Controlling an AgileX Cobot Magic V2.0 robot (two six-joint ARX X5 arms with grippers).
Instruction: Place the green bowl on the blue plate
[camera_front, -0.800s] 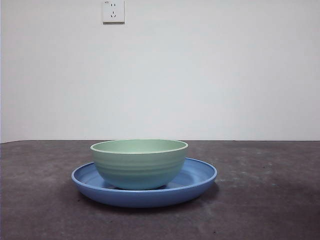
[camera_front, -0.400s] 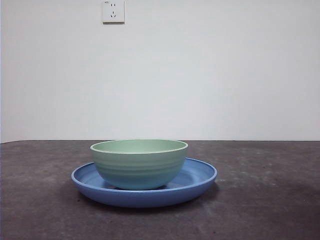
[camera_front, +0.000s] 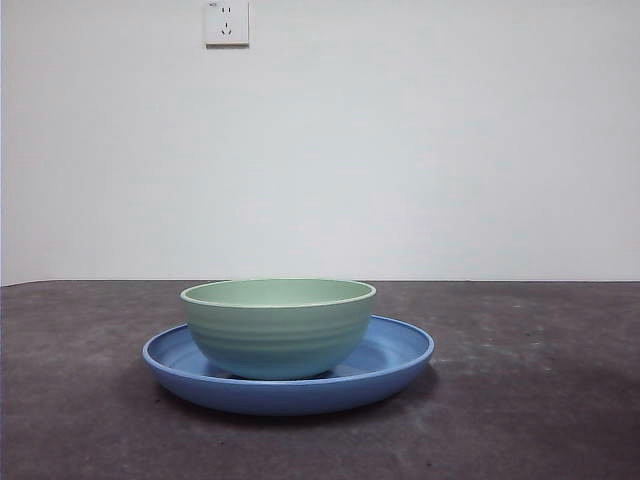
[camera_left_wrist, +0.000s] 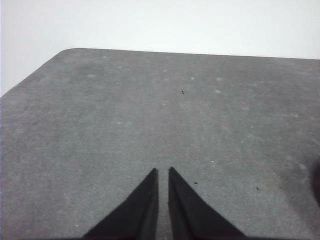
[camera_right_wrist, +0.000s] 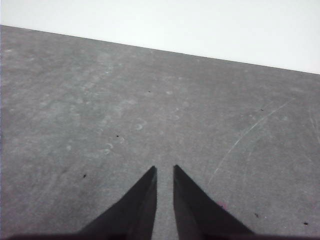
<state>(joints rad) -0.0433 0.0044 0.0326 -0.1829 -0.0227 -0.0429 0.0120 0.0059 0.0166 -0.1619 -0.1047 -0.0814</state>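
Bowl: a pale sage-green round bowl (camera_front: 277, 328) stands upright on the plate, its base resting in the plate's middle. Its wall is glossy, with faint level ridges running round the outside, and curves in toward a narrower foot. The rim is a lighter, creamy line. A little of the smooth green inside shows just under the far rim.

Plate: a wide, shallow, medium-blue round plate (camera_front: 395, 360) lies flat on the table, under the bowl. It is glossy, with a raised sloping rim, and reaches out past the bowl on both sides. A thin dark shadow lies along the table beneath its edge.

Table: a dark grey, faintly mottled top (camera_front: 530, 400) carries the plate; its far edge meets the wall behind the bowl.

Wall: plain white, behind the plate. A white socket (camera_front: 227, 22) sits high on it, above the bowl and a little to the left.

Left gripper: the left gripper (camera_left_wrist: 163, 172) hangs over bare table, with neither bowl nor plate in its wrist view. Its two black jaws are nearly together, with only a thin slit between the tips, and hold nothing.

Right gripper: the right gripper (camera_right_wrist: 165, 170) also hangs over bare, lightly scratched table, away from the plate. Its jaws are nearly together, a narrow gap between the tips, holding nothing.
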